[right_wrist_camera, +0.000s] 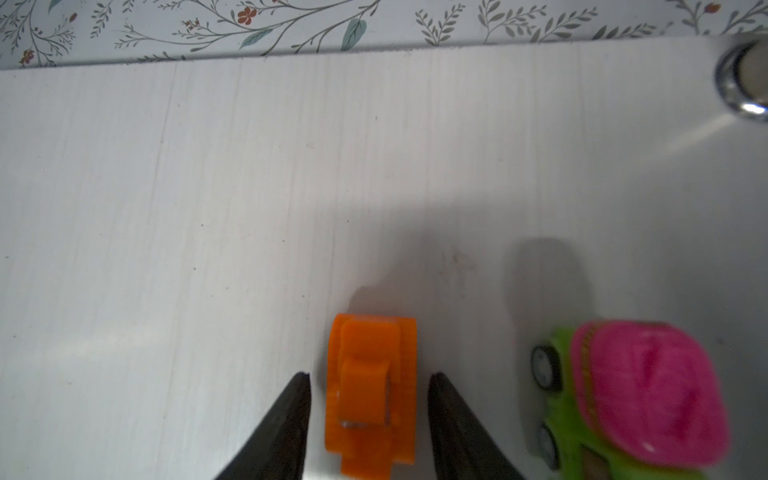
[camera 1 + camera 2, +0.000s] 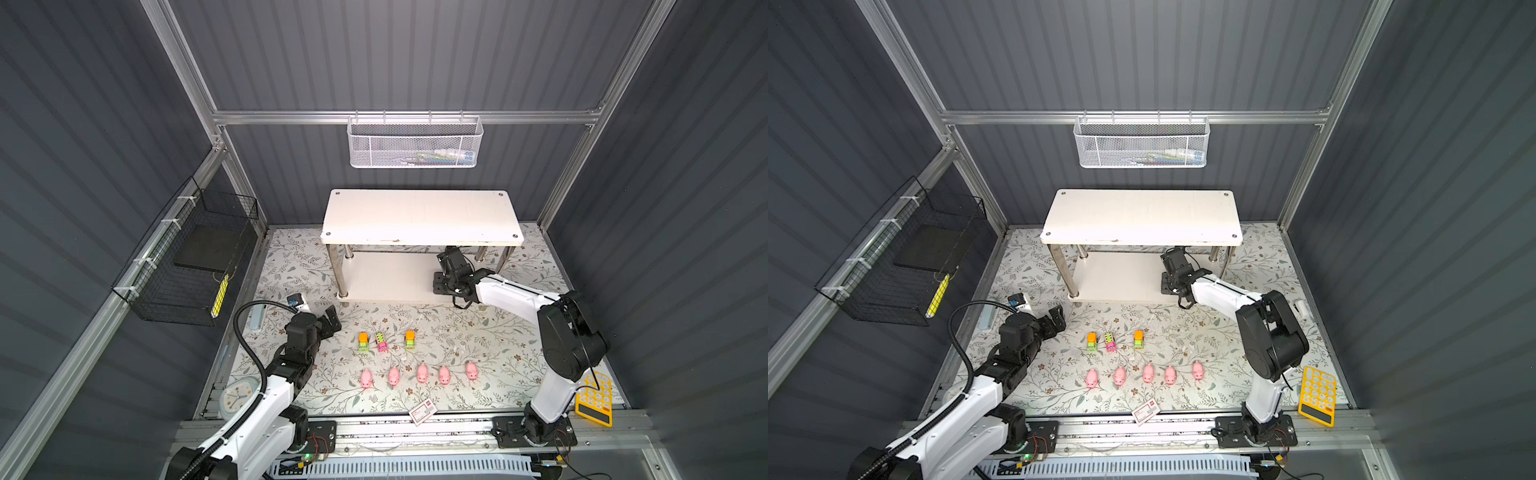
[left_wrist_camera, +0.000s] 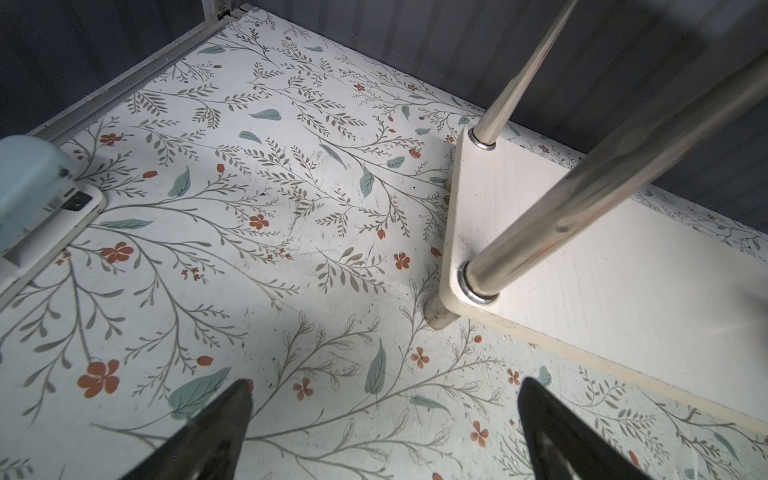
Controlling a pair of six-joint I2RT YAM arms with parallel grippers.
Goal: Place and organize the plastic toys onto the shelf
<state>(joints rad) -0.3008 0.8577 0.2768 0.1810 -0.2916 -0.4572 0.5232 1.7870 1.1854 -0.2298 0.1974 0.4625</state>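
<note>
While the right pincer (image 1: 369, 376) reaches in under the top board of the shelf (image 2: 419, 216), its 2 black fingers straddle a small orange car (image 1: 372, 395) that sits on the lower board, as the right wrist view shows. A narrow gap shows on each side of that car, so the jaws stand partly apart and grip nothing. Just beside it on the same board sits a pink and lime green car (image 1: 640, 390), not far from 1 of the shiny posts (image 1: 744, 83). In both top views this pincer's fingers show below the top board's front edge.

The left pincer (image 3: 386, 383) hovers over the floral tabletop (image 2: 478, 332) near the shelf's left front post, its jaws spread wide with nothing between them.

In front of the shelf, 3 more cars stand in a row on the tabletop: an orange and green car (image 2: 363, 342), a pink and green car (image 2: 381, 341) and a second orange and green car (image 2: 410, 339). Nearer the arm bases, 5 pink pigs lie in a second row, from the leftmost pig (image 2: 366, 378) to the rightmost pig (image 2: 471, 370), each apart from its neighbour. A red-and-white card (image 2: 422, 412) lies at the front edge of the tabletop
</note>
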